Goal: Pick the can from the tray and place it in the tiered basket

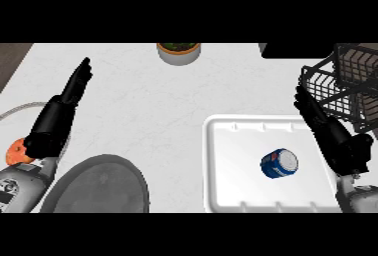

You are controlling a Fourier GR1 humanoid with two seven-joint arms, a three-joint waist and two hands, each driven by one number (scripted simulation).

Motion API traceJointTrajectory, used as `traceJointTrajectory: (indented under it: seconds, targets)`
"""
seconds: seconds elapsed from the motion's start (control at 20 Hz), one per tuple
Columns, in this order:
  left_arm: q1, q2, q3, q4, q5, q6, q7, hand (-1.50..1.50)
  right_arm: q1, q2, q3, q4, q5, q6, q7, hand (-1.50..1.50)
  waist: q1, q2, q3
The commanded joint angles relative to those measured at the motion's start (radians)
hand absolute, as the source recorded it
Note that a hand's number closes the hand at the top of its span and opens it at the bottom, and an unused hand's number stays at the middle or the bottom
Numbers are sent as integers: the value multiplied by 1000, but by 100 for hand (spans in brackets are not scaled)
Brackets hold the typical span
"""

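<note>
Right robot hand (336,137) flat; can (280,163) just left, untouched.

On the white marbled counter (148,110), a grey pot holding a green plant (178,52) stands at twelve o'clock. A dark grey round plate (100,187) lies at seven o'clock. An orange-red fruit (15,153) sits at eight o'clock, on a round white plate with a grey rim.

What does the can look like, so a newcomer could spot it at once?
Find the white tray on the right of the counter, next to the black wire tiered basket. The can sits inside it, beside the right hand. It is the only thing in the tray: blue, with a silvery round end.
</note>
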Motion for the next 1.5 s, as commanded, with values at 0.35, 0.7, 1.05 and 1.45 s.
traceJointTrajectory:
  seconds: [0.35,0.7,1.05,1.45]
  targets:
    - [149,21,108,99,30,74,51,0,301,95,-345,97,104,-509,68,150,-92,45,13]
    - [187,10,121,138,41,51,11,0,564,376,-279,-247,274,-877,65,-150,-31,12,18]
    - [167,-15,85,134,19,36,13,0,767,169,-104,-451,469,-641,452,-150,27,31,16]
    - [112,-34,88,160,21,7,23,0,634,-37,-136,-675,565,-374,1018,-150,50,32,20]
